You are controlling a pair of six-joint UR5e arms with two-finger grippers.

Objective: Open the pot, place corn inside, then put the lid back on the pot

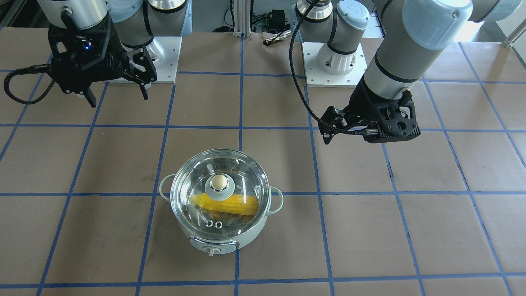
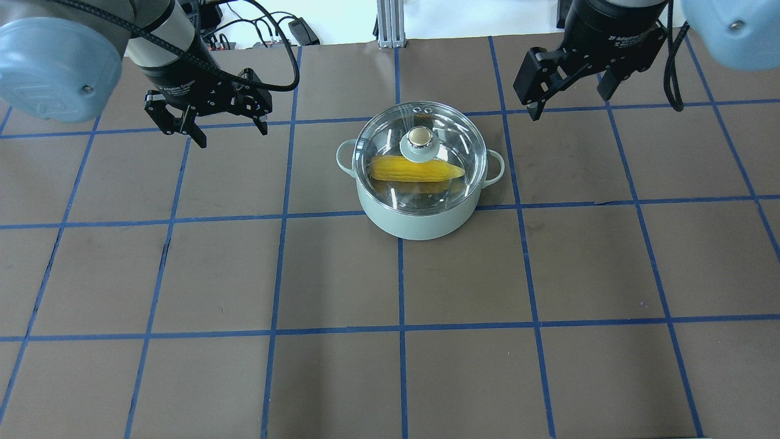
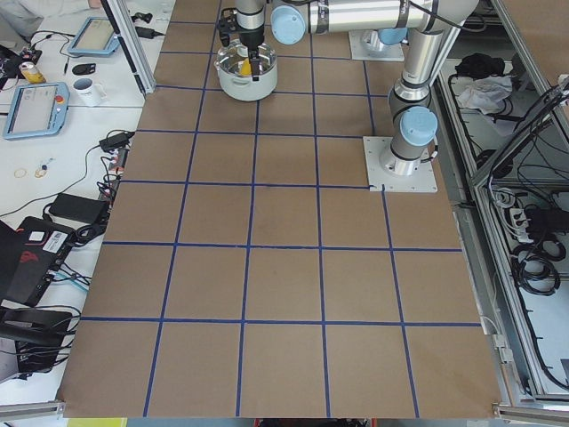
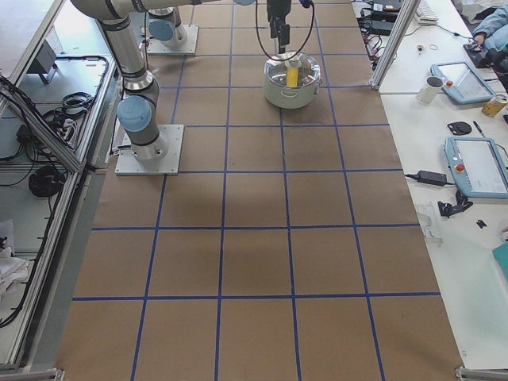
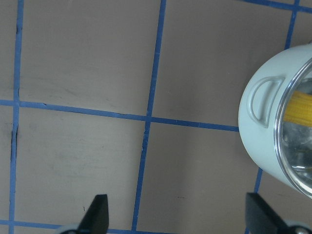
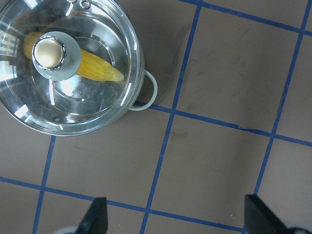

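Resting on the surface (image 2: 304, 274), the pot (image 2: 420, 224) is holding the corn (image 2: 414, 171) beneath its seated lid (image 2: 390, 143), so the task is looking complete. The left claw (image 2: 232, 135) and right claw (image 1: 118, 100) are hanging spread, empty, parked well clear.

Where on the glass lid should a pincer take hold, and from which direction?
The knob at the centre of the lid, from straight above: the lid sits flat on the pot, and the upright knob is its only raised part.
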